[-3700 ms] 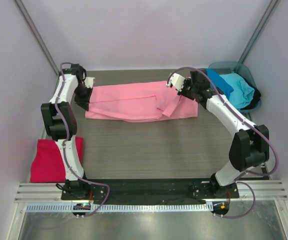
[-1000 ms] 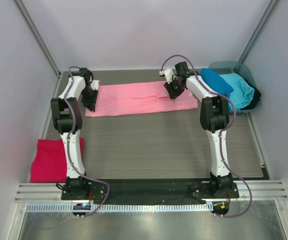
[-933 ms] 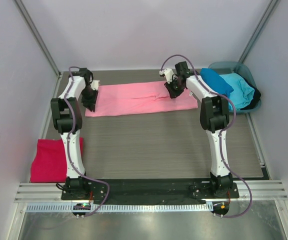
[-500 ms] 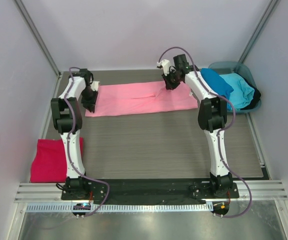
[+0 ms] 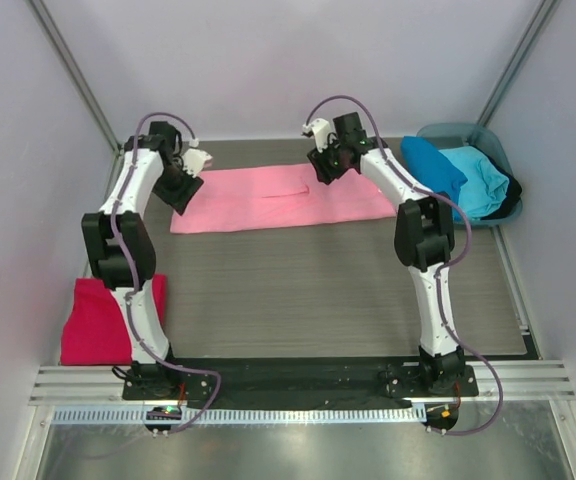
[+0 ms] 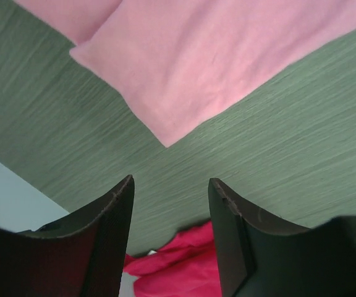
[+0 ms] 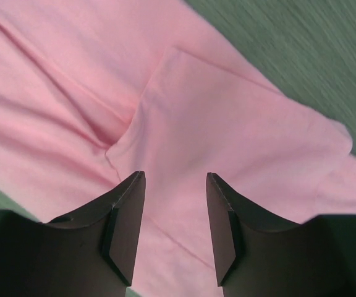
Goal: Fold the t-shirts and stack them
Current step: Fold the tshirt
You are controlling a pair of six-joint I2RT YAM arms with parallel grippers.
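Between folds on the light pink t-shirt (image 5: 278, 197)
It lay flat as a long band at the far side of the table (image 5: 318, 290). The left gripper (image 6: 170, 185) hovered by its corner and the right gripper (image 7: 175, 179) over its middle, both with jaws parted and empty. The next move likely called for pinching one end and folding it across.

The left arm (image 5: 140, 315) hides part of the crimson t-shirt (image 5: 93, 325), and both wrist views crop the pink t-shirt (image 5: 258, 205)

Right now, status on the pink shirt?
Left fingers open, empty, over the table by the pink shirt's corner. Right fingers open, empty, above its folded-in sleeve. Shirt lies flat in a long strip; nothing on it.
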